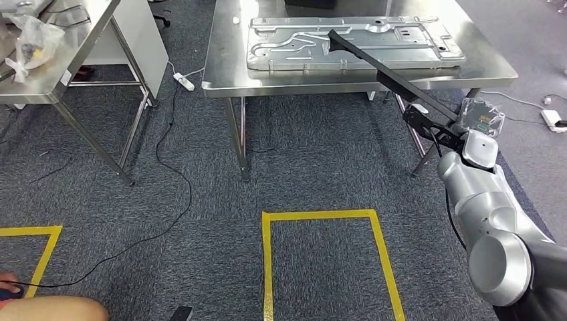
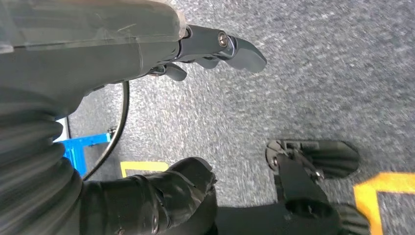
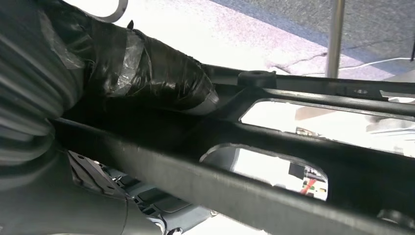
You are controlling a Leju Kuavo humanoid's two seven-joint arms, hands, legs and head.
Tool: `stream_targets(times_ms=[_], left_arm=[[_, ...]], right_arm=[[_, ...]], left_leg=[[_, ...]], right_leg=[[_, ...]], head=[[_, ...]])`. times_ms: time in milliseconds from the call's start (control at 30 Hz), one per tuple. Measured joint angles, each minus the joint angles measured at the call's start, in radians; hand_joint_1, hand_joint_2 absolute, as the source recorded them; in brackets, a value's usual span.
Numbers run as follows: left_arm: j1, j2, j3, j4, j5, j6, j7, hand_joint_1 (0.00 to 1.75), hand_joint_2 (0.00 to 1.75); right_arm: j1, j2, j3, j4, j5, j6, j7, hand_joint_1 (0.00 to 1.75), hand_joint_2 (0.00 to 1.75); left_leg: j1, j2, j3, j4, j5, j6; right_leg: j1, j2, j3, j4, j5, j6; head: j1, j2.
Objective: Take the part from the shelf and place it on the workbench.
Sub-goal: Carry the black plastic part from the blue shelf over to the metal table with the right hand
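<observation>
While clamped in the right hand's (image 3: 147, 73) fingers, the black part (image 1: 388, 70) slants over the workbench (image 1: 227, 67).

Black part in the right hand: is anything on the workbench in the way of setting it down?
Yes. A large grey metal panel lies flat across most of the workbench, and the black part, held by the right hand, already reaches over it. Bare steel shows along the near edge and at both ends.

even bright head view; left wrist carpet (image 2: 313, 73) blurred, right wrist background blown white
</observation>
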Motion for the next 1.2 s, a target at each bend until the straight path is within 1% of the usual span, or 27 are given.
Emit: stream_targets(times_ms=[33,67,133,167,200,300,367,433,500,567,600,633,667,733,767,800,833,867,900,933,967,1000,1067,1100,1133,1167,1200], left_arm=[[0.000,0.000,0.000,0.000,0.000,0.000,0.000,0.00,1.75],[-0.001,-0.001,0.000,0.000,0.000,0.000,0.000,0.00,1.75],[-0.002,-0.001,0.000,0.000,-0.001,-0.001,-0.001,0.00,1.75],[-0.002,-0.001,0.000,0.000,-0.001,-0.001,-0.001,0.00,1.75],[-0.002,-0.001,0.000,0.000,-0.001,-0.001,-0.001,0.00,1.75],[-0.002,-0.001,0.000,0.000,-0.001,-0.002,-0.001,0.00,1.75],[0.000,-0.001,0.000,0.000,-0.001,-0.002,-0.001,0.00,1.75],[0.001,-0.002,0.000,0.000,0.000,-0.003,-0.002,0.00,1.75],[0.000,-0.002,0.000,0.000,0.000,-0.004,-0.003,0.00,1.75],[0.000,-0.002,0.000,0.000,0.000,-0.005,-0.003,0.00,1.75],[0.000,-0.002,0.000,0.000,0.000,-0.006,-0.003,0.00,1.75],[0.001,-0.002,0.000,0.000,0.000,-0.007,-0.003,0.00,1.75],[0.000,-0.002,0.000,0.000,0.000,-0.008,-0.003,0.00,1.75],[0.000,-0.002,0.000,0.000,0.000,-0.011,-0.005,0.00,1.75],[0.001,-0.002,0.000,0.000,0.000,-0.013,-0.007,0.00,1.75],[0.002,-0.002,0.000,0.000,0.001,-0.014,-0.009,0.00,1.75],[0.003,-0.002,0.000,0.000,0.001,-0.015,-0.010,0.00,1.75],[0.003,-0.002,0.000,0.000,0.001,-0.015,-0.012,0.00,1.75],[0.002,-0.002,0.000,0.000,0.001,-0.015,-0.014,0.00,1.75],[0.001,-0.002,0.000,0.000,0.001,-0.015,-0.015,0.00,1.75],[-0.001,-0.001,0.000,0.000,0.001,-0.015,-0.016,0.00,1.75],[-0.002,-0.001,0.000,0.000,0.000,-0.015,-0.016,0.00,1.75],[-0.001,-0.001,0.000,0.000,0.000,-0.015,-0.016,0.00,1.75],[0.000,-0.002,0.000,0.000,0.000,-0.015,-0.016,0.00,1.75],[0.000,-0.002,0.000,0.000,0.000,-0.014,-0.015,0.00,1.75],[-0.001,-0.002,0.000,0.000,-0.001,-0.013,-0.015,0.00,1.75],[-0.002,-0.003,0.000,0.000,-0.001,-0.012,-0.014,0.00,1.75]], right_arm=[[0.000,-0.001,0.000,0.000,0.000,0.000,0.001,1.75,1.75],[0.000,-0.002,0.000,0.000,0.000,0.000,0.002,1.75,1.75],[0.001,-0.003,0.000,0.000,0.000,-0.001,0.003,1.75,1.75],[0.002,-0.003,0.000,0.000,0.000,0.000,0.003,1.75,1.75],[0.003,-0.003,0.000,0.001,0.000,0.000,0.004,1.75,1.75],[0.004,-0.003,0.000,0.001,0.000,0.000,0.005,1.75,1.75],[0.007,-0.003,0.000,0.002,0.000,0.000,0.006,1.75,1.75],[0.009,-0.005,0.000,0.003,0.000,-0.002,0.010,1.75,1.75],[0.009,-0.007,0.000,0.003,0.000,-0.004,0.012,1.75,1.75],[0.011,-0.007,0.000,0.003,0.000,-0.006,0.013,1.75,1.75],[0.011,-0.007,0.000,0.003,0.000,-0.007,0.013,1.75,1.75],[0.011,-0.007,0.000,0.003,0.000,-0.007,0.013,1.75,1.75],[0.011,-0.007,0.000,0.003,0.000,-0.008,0.012,1.75,1.75],[0.011,-0.007,0.000,0.003,0.000,-0.008,0.011,1.75,1.75],[0.011,-0.007,0.000,0.003,0.000,-0.009,0.009,1.75,1.75],[0.012,-0.007,0.000,0.003,0.000,-0.009,0.008,1.75,1.75],[0.013,-0.007,0.000,0.003,0.000,-0.009,0.006,1.75,1.75],[0.013,-0.007,0.000,0.003,0.000,-0.009,0.004,1.75,1.75],[0.014,-0.007,0.000,0.003,0.000,-0.010,0.002,1.75,1.75],[0.013,-0.007,0.000,0.003,0.000,-0.010,0.002,1.75,1.75],[0.012,-0.008,0.000,0.003,0.000,-0.012,0.002,1.75,1.75],[0.012,-0.008,0.000,0.003,0.000,-0.013,0.002,1.75,1.75],[0.014,-0.010,0.000,0.003,0.000,-0.015,0.002,1.75,1.75],[0.015,-0.010,0.000,0.003,0.000,-0.016,0.002,1.75,1.75],[0.015,-0.011,0.000,0.002,0.000,-0.016,0.001,1.75,1.75],[0.014,-0.013,0.000,0.002,0.000,-0.017,-0.001,1.75,1.75],[0.014,-0.014,0.000,0.002,0.000,-0.018,-0.003,1.75,1.75]], left_leg=[[0.003,0.002,0.004,-0.009,0.005,0.005],[0.005,0.004,0.008,-0.018,0.011,0.010],[0.006,0.006,0.010,-0.025,0.016,0.016],[0.006,0.006,0.009,-0.024,0.017,0.016],[0.006,0.006,0.009,-0.024,0.017,0.016],[0.006,0.006,0.009,-0.024,0.017,0.016],[0.006,0.006,0.009,-0.022,0.016,0.016],[0.006,0.006,0.006,-0.008,0.007,0.008],[0.004,0.007,0.001,0.006,-0.001,-0.005],[0.002,0.009,-0.004,0.010,-0.004,-0.015],[0.003,0.009,-0.008,0.016,-0.011,-0.019],[0.004,0.008,-0.017,0.038,-0.027,-0.024],[0.006,0.008,-0.036,0.081,-0.052,-0.028],[0.008,0.008,-0.095,0.212,-0.112,-0.034],[0.008,0.008,-0.123,0.269,-0.128,-0.035],[0.009,0.008,-0.138,0.295,-0.127,-0.035],[0.008,0.008,-0.134,0.283,-0.109,-0.032],[0.007,0.007,-0.108,0.228,-0.074,-0.025],[0.005,0.007,-0.072,0.154,-0.040,-0.016],[0.002,0.007,-0.038,0.086,-0.018,-0.006],[-0.001,0.008,-0.011,0.034,-0.007,0.002],[-0.004,0.008,0.003,0.006,-0.008,0.007],[-0.005,0.009,0.017,-0.015,-0.009,0.013],[-0.003,0.010,0.027,-0.025,-0.006,0.016],[-0.001,0.010,0.038,-0.033,-0.003,0.019],[0.000,0.011,0.047,-0.038,-0.001,0.021],[0.001,0.011,0.051,-0.040,-0.002,0.023]], right_leg=[[0.001,-0.005,-0.004,0.008,-0.008,0.005],[0.002,-0.011,-0.015,0.033,-0.025,0.008],[0.002,-0.024,-0.063,0.139,-0.083,0.013],[0.002,-0.025,-0.086,0.190,-0.107,0.014],[0.001,-0.026,-0.102,0.225,-0.122,0.016],[0.001,-0.026,-0.112,0.245,-0.129,0.017],[-0.001,-0.027,-0.122,0.263,-0.122,0.019],[-0.002,-0.033,-0.068,0.154,-0.059,0.018],[0.002,-0.038,-0.003,0.020,-0.006,0.010],[0.003,-0.037,0.002,0.007,-0.007,-0.003],[0.001,-0.037,0.002,0.004,-0.005,-0.009],[-0.001,-0.037,0.003,0.002,-0.003,-0.016],[-0.002,-0.037,0.004,0.000,-0.003,-0.022],[-0.001,-0.036,0.004,-0.001,-0.006,-0.030],[0.000,-0.034,0.005,-0.001,-0.008,-0.031],[0.001,-0.033,0.007,-0.001,-0.010,-0.032],[0.002,-0.031,0.010,-0.001,-0.012,-0.031],[0.004,-0.028,0.014,-0.001,-0.014,-0.030],[0.005,-0.027,0.019,-0.001,-0.017,-0.029],[0.008,-0.026,0.023,-0.002,-0.020,-0.026],[0.009,-0.025,0.027,-0.004,-0.021,-0.021],[0.008,-0.026,0.030,-0.006,-0.020,-0.015],[0.007,-0.026,0.034,-0.006,-0.010,-0.003],[0.007,-0.027,0.034,0.001,-0.010,0.001],[0.006,-0.029,0.027,0.018,-0.020,0.004],[0.005,-0.030,0.011,0.051,-0.039,0.007],[0.004,-0.031,-0.016,0.101,-0.065,0.010]], head=[[0.002,0.000],[0.003,0.000],[0.007,0.000],[0.007,0.000],[0.007,0.000],[0.007,0.000],[0.007,0.000],[0.007,0.000],[0.007,0.000],[0.007,0.000],[0.007,0.000],[0.007,0.000],[0.007,0.000],[0.007,0.000],[0.007,0.000],[0.007,0.000],[0.007,0.000],[0.007,0.000],[0.007,0.000],[0.007,0.000],[0.007,0.000],[0.007,0.000],[0.007,0.000],[0.007,0.000],[0.008,0.000],[0.009,0.000],[0.009,0.000]])
